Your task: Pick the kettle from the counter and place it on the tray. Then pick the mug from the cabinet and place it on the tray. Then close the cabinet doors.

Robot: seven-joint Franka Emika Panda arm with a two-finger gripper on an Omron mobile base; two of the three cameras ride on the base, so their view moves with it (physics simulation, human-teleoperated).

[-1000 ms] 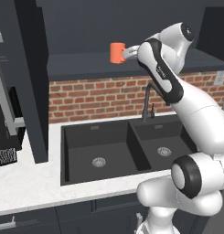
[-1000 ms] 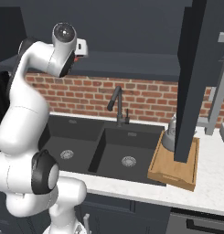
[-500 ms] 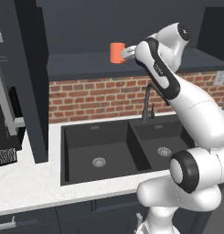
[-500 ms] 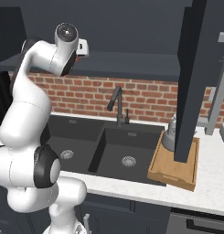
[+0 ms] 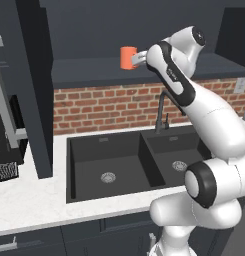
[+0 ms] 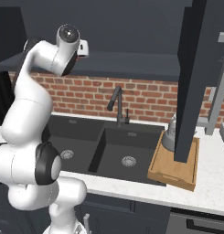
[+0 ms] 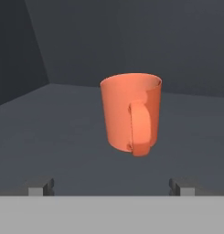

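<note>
Small plain orange cylindrical mug (image 7: 130,112) is seen upright on the wide dark shelf (image 7: 63,137) of the charcoal-blue wall cabinet (image 5: 94,30), loop handle turned toward the camera in the hand view. Bare shelf is seen on both sides of it and in front; the back wall of the cabinet is set well behind it, and a side wall is seen further off on the left of the hand view. Shelf front edge runs above the red brick backsplash (image 5: 104,107).

Tool (image 7: 112,187) is held fully open with nothing in it; one fingertip (image 7: 40,187) is seen on each side, the mug ahead of the gap and apart from both. In the left base view the mug (image 5: 127,57) is seen just beside the white hand of the arm (image 5: 194,100).

Below: white, faintly marbled stone bench (image 5: 29,200) with a dark double sink (image 5: 109,165) set in and a dark faucet (image 6: 116,103) at its rear.

Rectangular light-brown wooden tray with low rim (image 6: 170,171) lies on the bench right of the sink, a squat grey metal kettle (image 6: 169,135) on it, partly hidden by an open charcoal-blue cabinet door (image 6: 195,77) hanging in front. A second open door (image 5: 34,90) is seen at left, edge-on, over the bench.
</note>
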